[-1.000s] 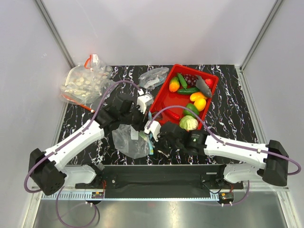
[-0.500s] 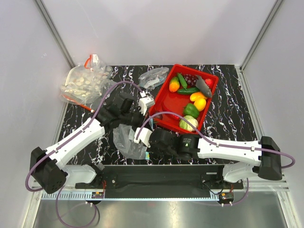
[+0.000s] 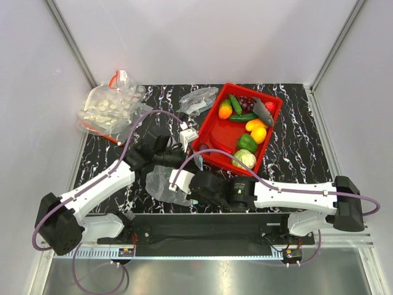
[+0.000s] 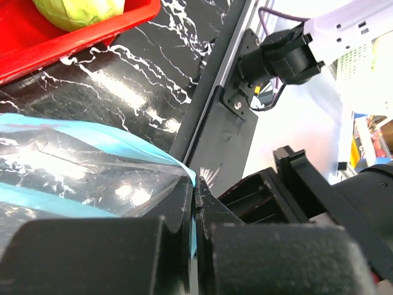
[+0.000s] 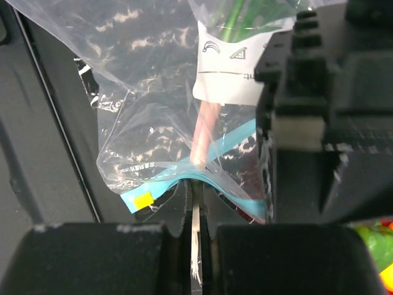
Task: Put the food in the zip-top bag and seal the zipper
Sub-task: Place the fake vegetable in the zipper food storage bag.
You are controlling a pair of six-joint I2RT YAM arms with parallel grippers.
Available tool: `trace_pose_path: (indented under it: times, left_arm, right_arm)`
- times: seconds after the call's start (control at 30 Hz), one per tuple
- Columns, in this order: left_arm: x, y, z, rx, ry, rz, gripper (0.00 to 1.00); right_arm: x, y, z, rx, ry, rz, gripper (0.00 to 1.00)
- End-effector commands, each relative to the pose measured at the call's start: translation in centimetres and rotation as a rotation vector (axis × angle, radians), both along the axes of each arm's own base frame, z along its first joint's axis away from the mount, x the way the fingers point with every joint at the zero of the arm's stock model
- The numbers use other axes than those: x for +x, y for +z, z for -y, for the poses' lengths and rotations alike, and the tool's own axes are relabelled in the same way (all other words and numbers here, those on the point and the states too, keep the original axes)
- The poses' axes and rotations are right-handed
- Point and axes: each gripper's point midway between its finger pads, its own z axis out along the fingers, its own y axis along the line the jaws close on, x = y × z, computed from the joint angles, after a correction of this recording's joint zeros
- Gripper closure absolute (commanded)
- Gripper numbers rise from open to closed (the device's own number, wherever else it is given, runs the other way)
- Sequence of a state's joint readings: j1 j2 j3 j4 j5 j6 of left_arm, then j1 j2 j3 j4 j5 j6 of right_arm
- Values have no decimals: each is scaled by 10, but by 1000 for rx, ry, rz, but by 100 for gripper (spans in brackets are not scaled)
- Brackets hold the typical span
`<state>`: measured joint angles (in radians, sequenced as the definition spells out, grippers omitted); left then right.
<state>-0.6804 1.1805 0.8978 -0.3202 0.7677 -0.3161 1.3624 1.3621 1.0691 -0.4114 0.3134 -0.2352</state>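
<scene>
Teal plastic pinched at two spots. From the top camera we see the zip-top bag (image 3: 164, 183) held up over the marbled table (image 3: 295, 141), at 7 o'clock from the red tray (image 3: 227, 132). The left gripper (image 3: 179, 163) sits on the bag's 1 o'clock edge and the right gripper (image 3: 189, 187) is just beside it, at 7 o'clock. The tray holds a dark green bell pepper (image 3: 247, 142), a pale green cabbage (image 3: 244, 160) and other toy produce. A bag of white pieces (image 3: 107, 107) sits well apart at 10 o'clock.

From the left wrist, we see the left gripper (image 4: 195, 209) clamped flat on the zipper (image 4: 110, 141), which runs off toward 9 o'clock. The pale green cabbage (image 4: 80, 9) rests in the red tray (image 4: 92, 37) at 11 o'clock.

From the right wrist, we see the right gripper (image 5: 195, 181) closed tight on the zipper (image 5: 159, 187). Inside the zip-top bag (image 5: 141, 104) a spring onion (image 5: 202, 132) points to 12 o'clock under a white label (image 5: 227, 67). We cannot name the green shapes at the top edge. Toward 3 o'clock the two teal bands gape apart.

We judge that sealing is the step in hand. It would go best with one gripper anchoring the strip and the other sliding along it under steady pressure. The bands need to stay taut and level, or the floppy plastic may bunch up or slip free.
</scene>
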Motion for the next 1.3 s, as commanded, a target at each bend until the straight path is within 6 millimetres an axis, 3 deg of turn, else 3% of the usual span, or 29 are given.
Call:
trace_pose_path:
  times: [0.0, 0.07, 0.1, 0.17, 0.27, 0.4, 0.63, 0.8, 0.9, 1.1, 1.27]
  left_arm:
    - [5, 19, 11, -114, -6, 64, 100]
    - [10, 25, 17, -169, 0, 99, 100]
    - [8, 16, 18, -179, -2, 81, 100]
    - [8, 18, 28, -239, -23, 56, 100]
    - [0, -5, 42, -207, -72, -25, 100]
    - [-9, -29, 61, -179, -108, -68, 100]
    - [-27, -1, 69, -328, -161, -106, 100]
    - [-38, 19, 54, -369, -174, -26, 100]
    - [-41, 20, 46, -368, -164, -14, 100]
    - [-61, 31, 44, -445, -271, -121, 100]
    - [-62, 24, 43, -424, -264, -162, 100]
  right_arm:
    - [-1, 40, -8, 154, -10, 32, 100]
    - [0, 33, 6, 114, -68, 5, 100]
    - [-1, 31, 11, 104, -86, -10, 100]
    - [-6, 20, 22, 48, -146, -79, 100]
    - [-22, -1, 32, -30, -198, -192, 100]
    - [-33, -23, 36, -62, -217, -195, 100]
    - [-26, -23, 16, 29, -168, -90, 100]
    - [-20, -42, 24, -29, -182, -48, 100]
    - [-20, -48, 27, 27, -184, -50, 100]
    - [-13, -21, 26, 168, -186, 2, 100]
    - [-12, -9, 26, 182, -170, 28, 100]
